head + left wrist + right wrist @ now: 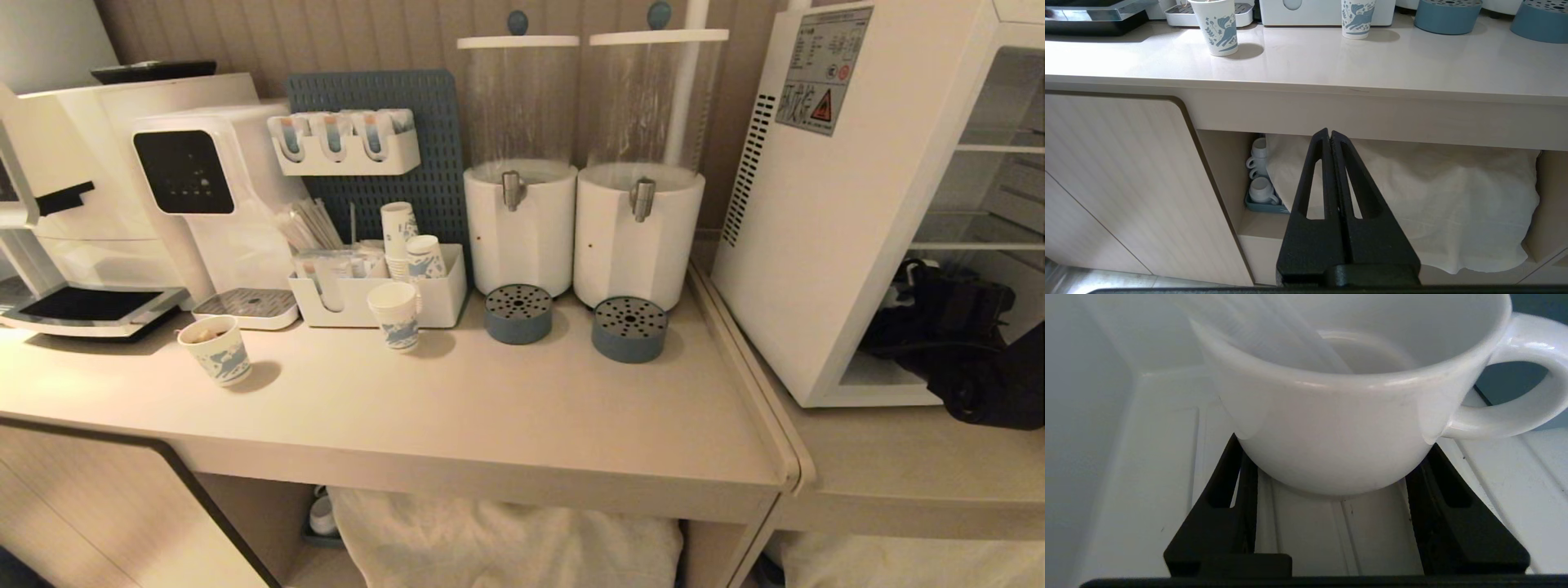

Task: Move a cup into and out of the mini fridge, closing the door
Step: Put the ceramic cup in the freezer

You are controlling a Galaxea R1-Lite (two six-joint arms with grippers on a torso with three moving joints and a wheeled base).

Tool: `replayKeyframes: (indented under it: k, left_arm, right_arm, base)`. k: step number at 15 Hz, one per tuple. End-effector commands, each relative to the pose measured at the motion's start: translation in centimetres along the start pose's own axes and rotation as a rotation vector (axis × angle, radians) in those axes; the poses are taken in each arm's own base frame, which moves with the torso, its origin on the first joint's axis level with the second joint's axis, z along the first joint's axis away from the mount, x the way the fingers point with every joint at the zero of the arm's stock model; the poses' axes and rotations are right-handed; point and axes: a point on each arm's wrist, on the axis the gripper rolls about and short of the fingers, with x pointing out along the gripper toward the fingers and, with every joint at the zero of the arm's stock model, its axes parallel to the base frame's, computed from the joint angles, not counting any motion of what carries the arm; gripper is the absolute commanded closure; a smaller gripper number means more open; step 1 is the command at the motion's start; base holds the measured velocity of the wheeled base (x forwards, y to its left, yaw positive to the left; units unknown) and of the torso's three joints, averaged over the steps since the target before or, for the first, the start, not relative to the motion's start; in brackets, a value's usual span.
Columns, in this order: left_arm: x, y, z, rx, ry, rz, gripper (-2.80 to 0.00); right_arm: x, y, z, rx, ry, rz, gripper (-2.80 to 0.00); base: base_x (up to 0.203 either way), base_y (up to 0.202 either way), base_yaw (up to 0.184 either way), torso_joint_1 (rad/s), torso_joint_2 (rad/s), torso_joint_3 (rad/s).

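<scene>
The white cup [1339,428] hangs just above the ribbed white floor [1163,477] inside the mini fridge [824,245], its loop handle [1527,375] sticking out to one side. My right gripper [1331,457] is shut on the cup's round body, one black finger [1237,486] on each flank. In the head view my black right arm [947,327] reaches into the fridge's open front, under the clear shelves; cup and fingers are hidden there. The door is out of view. My left gripper [1329,132] is shut and empty, parked low before the counter's front edge.
Two printed paper cups [216,349] [396,314] stand on the beige counter [531,408]. Behind them are two drink dispensers [520,220] [641,237], a cup organiser and a coffee machine [188,180]. Under the counter, spare mugs [1261,190] sit beside a white cloth [1433,196].
</scene>
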Motion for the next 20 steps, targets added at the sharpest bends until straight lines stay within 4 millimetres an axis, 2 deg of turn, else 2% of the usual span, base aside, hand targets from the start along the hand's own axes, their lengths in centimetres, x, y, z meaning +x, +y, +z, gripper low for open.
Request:
replayKeyframes:
  k: [1,6,7,15,20]
  left_arm:
    - [0.0,0.0,0.0,0.000,0.001,0.000,0.00]
    - [0.0,0.0,0.0,0.000,0.001,0.001,0.00]
    - [0.0,0.0,0.0,0.000,0.003,0.001,0.00]
    - [0.0,0.0,0.0,0.000,0.001,0.001,0.00]
    - [0.0,0.0,0.0,0.000,0.001,0.001,0.00]
  right_arm:
    - [0.5,0.0,-1.0,0.003,0.022,0.002,0.00]
    - [0.7,0.1,-1.4,-0.007,0.035,0.004,0.00]
    - [0.8,0.1,-1.6,-0.021,0.038,0.003,-2.80]
    - [0.2,0.0,-1.2,-0.021,0.038,-0.026,-2.80]
    - [-1.7,0.1,-0.5,-0.019,0.041,-0.014,-2.80]
  base:
    - [0.000,0.000,0.000,0.000,0.00,0.000]
    - [0.000,0.000,0.000,0.000,0.00,0.000]
    - [0.000,0.000,0.000,0.000,0.00,0.000]
    - [0.000,0.000,0.000,0.000,0.00,0.000]
    - [0.000,0.000,0.000,0.000,0.00,0.000]
